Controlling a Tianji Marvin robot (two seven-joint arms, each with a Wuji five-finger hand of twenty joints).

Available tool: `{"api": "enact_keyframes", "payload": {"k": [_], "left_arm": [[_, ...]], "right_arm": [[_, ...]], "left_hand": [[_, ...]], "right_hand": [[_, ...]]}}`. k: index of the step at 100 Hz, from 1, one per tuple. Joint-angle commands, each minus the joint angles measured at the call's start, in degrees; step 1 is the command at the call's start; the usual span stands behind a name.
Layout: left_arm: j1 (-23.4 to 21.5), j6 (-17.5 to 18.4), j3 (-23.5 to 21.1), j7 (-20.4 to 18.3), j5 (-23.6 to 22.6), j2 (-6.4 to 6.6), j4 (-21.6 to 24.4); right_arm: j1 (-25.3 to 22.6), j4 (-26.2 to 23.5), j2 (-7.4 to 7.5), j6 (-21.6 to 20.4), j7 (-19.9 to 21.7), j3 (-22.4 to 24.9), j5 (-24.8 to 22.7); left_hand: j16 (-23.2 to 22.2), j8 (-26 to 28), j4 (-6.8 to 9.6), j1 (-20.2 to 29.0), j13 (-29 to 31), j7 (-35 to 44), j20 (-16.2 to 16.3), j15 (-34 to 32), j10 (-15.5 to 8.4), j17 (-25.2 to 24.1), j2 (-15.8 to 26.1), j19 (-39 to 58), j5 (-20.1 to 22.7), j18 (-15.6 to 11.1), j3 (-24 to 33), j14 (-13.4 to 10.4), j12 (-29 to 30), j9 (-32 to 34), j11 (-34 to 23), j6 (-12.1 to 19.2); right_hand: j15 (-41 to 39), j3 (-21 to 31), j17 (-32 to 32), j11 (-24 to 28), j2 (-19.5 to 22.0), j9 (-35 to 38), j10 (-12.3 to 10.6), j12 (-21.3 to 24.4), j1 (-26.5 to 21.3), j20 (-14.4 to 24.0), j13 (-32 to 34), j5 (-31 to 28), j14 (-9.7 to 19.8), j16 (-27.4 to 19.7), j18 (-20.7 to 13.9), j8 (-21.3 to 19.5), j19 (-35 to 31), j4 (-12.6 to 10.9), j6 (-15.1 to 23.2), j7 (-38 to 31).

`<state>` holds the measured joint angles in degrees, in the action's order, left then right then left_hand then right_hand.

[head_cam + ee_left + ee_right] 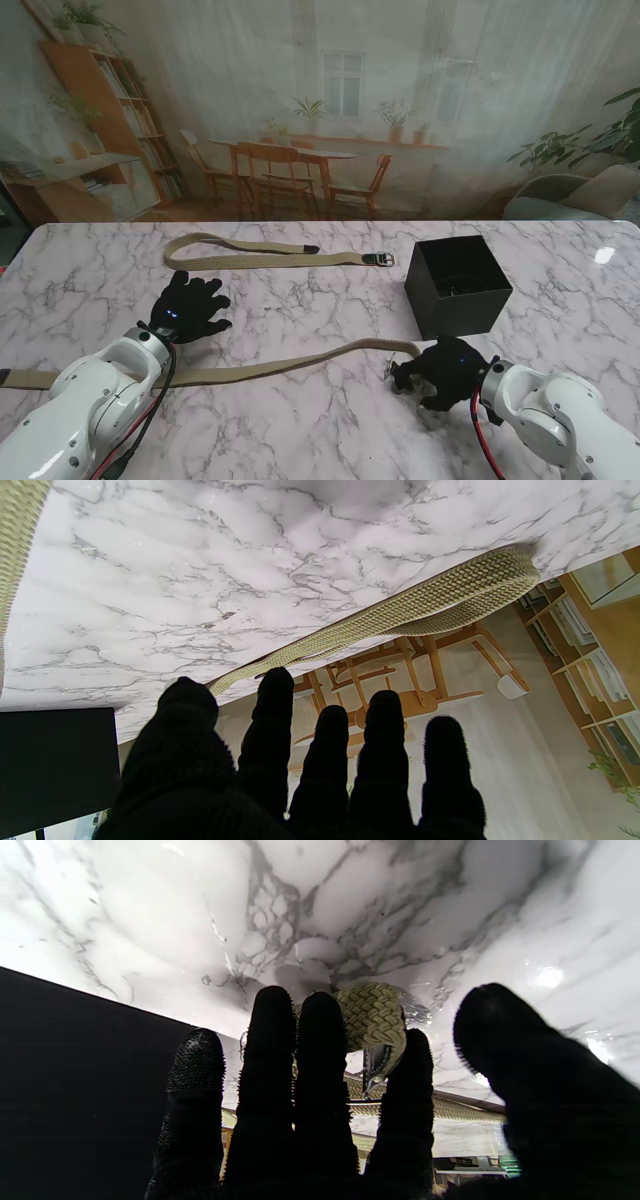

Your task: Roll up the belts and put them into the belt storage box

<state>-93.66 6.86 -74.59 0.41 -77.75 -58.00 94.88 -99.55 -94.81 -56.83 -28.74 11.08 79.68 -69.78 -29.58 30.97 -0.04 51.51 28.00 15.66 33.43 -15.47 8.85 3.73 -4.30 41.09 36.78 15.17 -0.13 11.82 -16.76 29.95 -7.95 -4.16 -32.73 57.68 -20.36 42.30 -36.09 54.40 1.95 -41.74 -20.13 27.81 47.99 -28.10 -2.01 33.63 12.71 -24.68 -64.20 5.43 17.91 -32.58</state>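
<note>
- Nearest to us, the near belt [270, 368] lies stretched across the marble bench [330, 300]. Our right hand [440, 372] sits at its buckle end, fingers [320, 1040] curled around the webbing there, though we can't tell if they're actually clamped.
- Our left hand [188, 308] hovers just past that belt, fingers [330, 740] spread, holding nothing.
- The black storage box [457, 286] stands open beside the right hand.
- Farthest out, the second belt [270, 254] lies folded double.
- Webbing looks soft and floppy, so we'd start rolling from the stiffer buckle end.
</note>
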Motion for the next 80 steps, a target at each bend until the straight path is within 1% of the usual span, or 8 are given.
{"api": "enact_keyframes", "payload": {"k": [1, 12, 20, 28, 45, 60, 72, 80], "left_arm": [[0.08, -0.27, 0.24, -0.86, 0.1, -0.13, -0.12], [0.12, -0.26, 0.27, -0.91, 0.03, -0.11, -0.16], [0.14, -0.3, 0.29, -0.89, 0.06, -0.12, -0.19], [0.17, -0.3, 0.32, -0.91, 0.0, -0.11, -0.22], [0.15, -0.43, 0.37, -1.15, -0.03, -0.1, -0.17], [0.22, -0.45, 0.44, -1.22, -0.02, -0.1, -0.21], [0.31, -0.4, 0.52, -1.28, -0.03, -0.08, -0.28], [0.34, -0.37, 0.53, -1.22, -0.02, -0.08, -0.32]], "right_arm": [[-1.05, -1.4, 0.2, -0.22, 0.33, 0.72, -1.21], [-1.63, -2.64, 0.26, -0.33, 1.7, 1.51, -1.92], [-1.64, -2.79, 0.29, -0.3, 2.06, 1.62, -2.18], [-1.39, -2.33, 0.26, 0.18, 2.05, 1.34, -1.86], [-1.12, -1.83, 0.04, 2.31, 4.68, 0.51, 3.2], [-1.8, -3.58, 0.12, 3.03, 8.7, 1.19, 5.66], [-2.09, -4.61, 0.28, 2.28, 9.11, 1.83, 2.88], [-2.09, -4.55, 0.28, 2.01, 8.06, 1.86, 0.84]], "left_hand": [[-0.51, 0.52, -0.81, -0.15, -1.11, 0.14, -0.5, 0.97, 1.02, -1.27, 1.71, -1.88, 0.71, 2.72, -1.2, 1.01, -0.52, -1.4, 1.01, -1.19], [-0.51, 0.51, -0.81, -0.17, -1.08, 0.11, -0.5, 0.96, 0.95, -1.31, 1.79, -1.91, 0.66, 2.73, -1.22, 0.95, -0.51, -1.43, 1.04, -1.19], [-0.5, 0.51, -0.8, -0.16, -1.2, 0.1, -0.5, 1.01, 1.09, -1.32, 1.77, -1.93, 0.66, 2.76, -1.21, 1.03, -0.51, -1.43, 1.04, -1.21], [-0.5, 0.51, -0.81, -0.21, -1.16, 0.11, -0.5, 0.99, 1.06, -1.3, 1.71, -1.93, 0.68, 2.75, -1.25, 1.02, -0.51, -1.43, 1.04, -1.21], [-0.51, 0.5, -0.81, -0.21, -1.18, 0.09, -0.51, 1.0, 1.15, -1.39, 1.73, -1.99, 0.64, 2.77, -1.22, 1.05, -0.51, -1.45, 1.06, -1.17], [-0.5, 0.49, -0.82, -0.19, -1.21, 0.07, -0.55, 1.01, 1.11, -1.42, 1.78, -2.09, 0.67, 2.77, -1.23, 1.08, -0.51, -1.45, 1.06, -1.31], [-0.5, 0.46, -0.82, -0.17, -1.19, 0.02, -0.56, 1.0, 1.14, -1.42, 1.77, -2.14, 0.6, 2.82, -1.21, 1.0, -0.51, -1.51, 1.08, -1.26], [-0.51, 0.46, -0.82, -0.18, -1.19, 0.01, -0.57, 0.99, 1.06, -1.44, 1.78, -2.18, 0.6, 2.84, -1.24, 0.95, -0.52, -1.46, 1.05, -1.27]], "right_hand": [[-3.13, 0.77, 0.62, 1.34, 1.12, -2.77, 0.09, -1.22, 2.03, 1.18, -1.06, 2.62, -0.88, 0.67, 0.75, -1.0, 0.37, -1.68, -0.35, 0.72], [-3.76, 3.53, 0.53, 2.4, 1.76, -6.83, 0.88, -2.14, 2.2, 1.6, -2.77, 2.78, -1.3, 0.67, 0.26, -1.61, 0.43, -2.38, -3.35, 1.08], [-3.87, 6.26, -0.75, 2.37, 1.41, -5.51, 0.0, -1.6, 2.04, 1.51, -1.48, 1.88, -0.63, 0.17, -0.68, -1.6, 0.3, -2.8, -16.08, 1.35], [-3.36, 6.75, -2.31, 1.7, 0.35, -2.76, 0.31, -0.33, 1.44, 0.87, 0.85, 1.31, -1.15, -0.56, -1.32, -0.88, 0.48, -2.45, -24.11, 2.57], [-0.26, 5.26, -6.32, 4.06, -0.9, 5.63, 0.77, 1.78, 0.33, -2.81, 7.38, -0.27, -1.74, -2.75, -2.19, 2.24, 0.74, -1.32, -31.48, 5.36], [2.02, 8.18, -9.58, 2.61, -1.67, 12.14, -1.74, 4.89, -1.68, -4.61, 11.92, 3.33, 0.66, -3.27, -5.41, 4.64, -1.05, -1.4, -31.18, 4.29], [3.17, 14.05, -10.46, 0.42, -8.51, 13.42, -5.51, 4.31, -9.07, -5.02, 13.16, 7.23, 3.23, -3.0, -7.73, 3.27, -2.28, 2.95, -23.84, 0.82], [1.39, 14.2, -9.37, 1.87, -8.69, 13.3, -5.25, 2.35, -9.81, -4.74, 13.33, 8.22, 2.59, -1.71, -6.12, 2.72, -2.56, 3.84, -17.79, 0.49]]}}
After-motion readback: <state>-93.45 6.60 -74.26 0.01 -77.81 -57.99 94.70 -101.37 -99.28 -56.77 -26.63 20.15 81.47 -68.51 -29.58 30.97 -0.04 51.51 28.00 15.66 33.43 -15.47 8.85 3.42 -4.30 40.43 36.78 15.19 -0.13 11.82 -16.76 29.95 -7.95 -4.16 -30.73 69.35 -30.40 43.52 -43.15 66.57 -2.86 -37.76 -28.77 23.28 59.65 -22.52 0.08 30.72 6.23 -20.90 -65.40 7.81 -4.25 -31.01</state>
